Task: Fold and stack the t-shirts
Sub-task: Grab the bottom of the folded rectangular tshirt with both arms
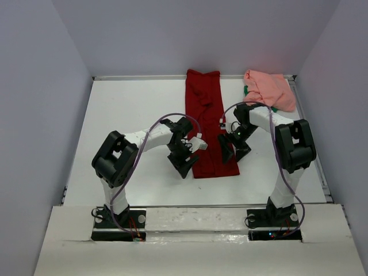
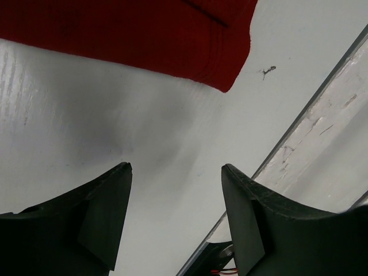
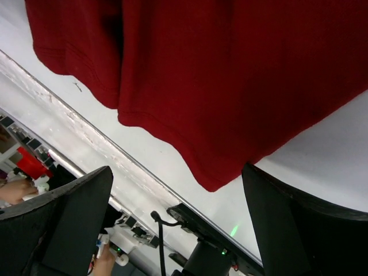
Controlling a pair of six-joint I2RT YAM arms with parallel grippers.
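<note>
Flanking narrow-folded dark red t-shirt (image 1: 204, 115) with left gripper (image 1: 184, 165) and right gripper (image 1: 231, 153), both spread empty; leaving salmon t-shirt (image 1: 269, 89) beyond it bunched.

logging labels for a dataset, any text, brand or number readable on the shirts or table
None: no readable text in any view.
The red shirt and pink shirt: plain, no print or tag showing.
The table: only a small dark scuff, not a letter.
The clutter past the table edge: too blurred to read.
</note>
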